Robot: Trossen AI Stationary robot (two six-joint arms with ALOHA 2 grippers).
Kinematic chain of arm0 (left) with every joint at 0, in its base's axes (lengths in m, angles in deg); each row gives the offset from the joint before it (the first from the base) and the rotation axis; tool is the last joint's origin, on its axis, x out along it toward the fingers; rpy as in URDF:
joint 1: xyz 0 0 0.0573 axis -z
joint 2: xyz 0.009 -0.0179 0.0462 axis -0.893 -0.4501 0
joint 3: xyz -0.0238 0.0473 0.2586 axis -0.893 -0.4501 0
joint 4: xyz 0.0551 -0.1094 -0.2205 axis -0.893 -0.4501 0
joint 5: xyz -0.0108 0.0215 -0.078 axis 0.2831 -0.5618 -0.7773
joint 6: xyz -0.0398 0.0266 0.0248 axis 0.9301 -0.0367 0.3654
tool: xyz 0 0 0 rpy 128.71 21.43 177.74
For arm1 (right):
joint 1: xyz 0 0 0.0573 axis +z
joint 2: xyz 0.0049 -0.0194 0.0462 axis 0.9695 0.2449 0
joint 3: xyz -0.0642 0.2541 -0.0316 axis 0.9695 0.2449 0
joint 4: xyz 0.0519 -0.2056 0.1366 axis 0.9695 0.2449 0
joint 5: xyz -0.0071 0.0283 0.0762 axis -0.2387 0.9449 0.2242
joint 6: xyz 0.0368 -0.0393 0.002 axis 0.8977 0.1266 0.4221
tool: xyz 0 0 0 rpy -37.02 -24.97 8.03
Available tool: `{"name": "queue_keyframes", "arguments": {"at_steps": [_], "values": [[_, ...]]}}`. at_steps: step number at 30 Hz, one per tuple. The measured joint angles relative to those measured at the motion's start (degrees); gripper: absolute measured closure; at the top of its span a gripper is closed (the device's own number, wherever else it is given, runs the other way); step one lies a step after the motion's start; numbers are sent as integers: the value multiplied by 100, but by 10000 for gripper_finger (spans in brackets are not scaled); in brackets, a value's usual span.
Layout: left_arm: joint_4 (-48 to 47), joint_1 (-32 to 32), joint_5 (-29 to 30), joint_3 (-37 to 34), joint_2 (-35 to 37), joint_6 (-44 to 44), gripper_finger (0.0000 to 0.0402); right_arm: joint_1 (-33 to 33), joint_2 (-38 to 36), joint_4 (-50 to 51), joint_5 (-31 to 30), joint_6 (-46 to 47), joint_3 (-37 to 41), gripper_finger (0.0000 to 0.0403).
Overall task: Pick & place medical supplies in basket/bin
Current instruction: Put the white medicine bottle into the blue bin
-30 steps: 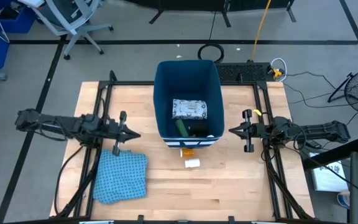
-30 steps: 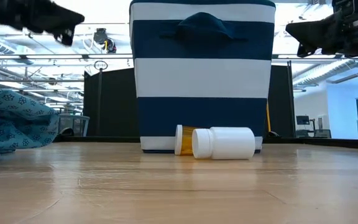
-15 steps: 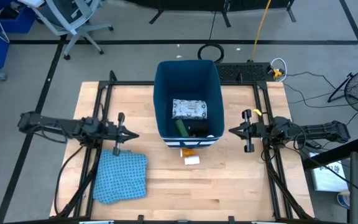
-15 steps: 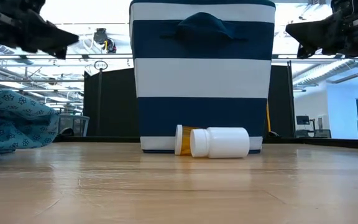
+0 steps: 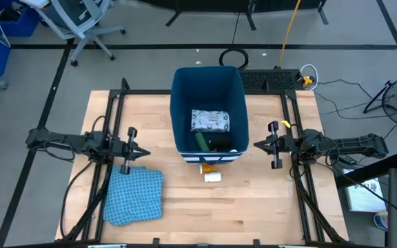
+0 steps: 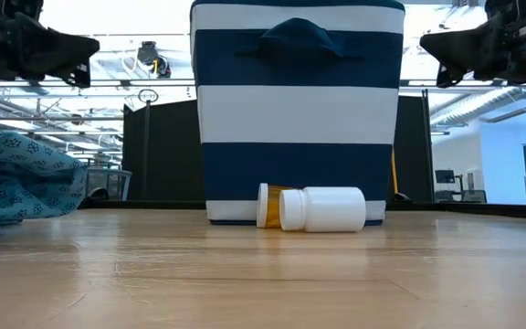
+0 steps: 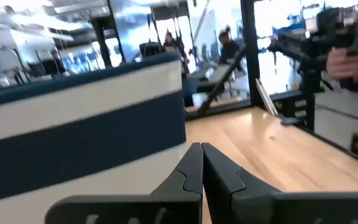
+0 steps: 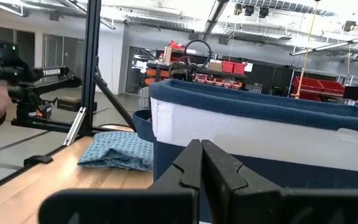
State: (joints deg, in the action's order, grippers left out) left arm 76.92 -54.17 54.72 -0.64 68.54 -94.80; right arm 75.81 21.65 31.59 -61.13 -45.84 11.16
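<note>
The deep dark-blue bin (image 5: pixel 173 110) with white stripes (image 6: pixel 295 114) stands at the table's middle. Inside lie the white green-printed packet (image 5: pixel 210 121), a green block (image 5: pixel 202 140) and a black block (image 5: pixel 219 143). A white bottle (image 5: pixel 214 178) (image 6: pixel 324 209) and an orange one (image 5: pixel 207 167) (image 6: pixel 269 206) lie on their sides on the table before the bin's near wall. No red tube shows. My left gripper (image 5: pixel 145 152) (image 7: pixel 202 149) hovers shut, left of the bin. My right gripper (image 5: pixel 256 145) (image 8: pixel 201 146) hovers shut, right of it.
A crumpled blue patterned cloth (image 5: pixel 134 195) (image 6: pixel 21 178) lies near the table's left near corner, below my left gripper. Black frame rails (image 5: pixel 116 124) run along both table sides. Bare wood stretches along the near edge.
My left arm has drawn back toward the table's left edge, away from the bin, staying shut. The white bottle has rolled a little toward the orange one and the bin.
</note>
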Motion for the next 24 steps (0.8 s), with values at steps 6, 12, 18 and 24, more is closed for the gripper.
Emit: {"name": "queue_keyframes", "arguments": {"at_steps": [6,12,18,24], "values": [[364,-2,580,-251,0,126,389,10,2,-712,6,197,-1,403],[358,-4,739,-251,-11,98,382,444,98,-433,289,-53,-385,403],[401,-4,739,-251,-11,-144,381,1508,984,-569,-191,-843,-1054,403],[477,-4,742,-248,-11,-28,381,2964,3057,-368,-2465,-1548,-2318,403]]}}
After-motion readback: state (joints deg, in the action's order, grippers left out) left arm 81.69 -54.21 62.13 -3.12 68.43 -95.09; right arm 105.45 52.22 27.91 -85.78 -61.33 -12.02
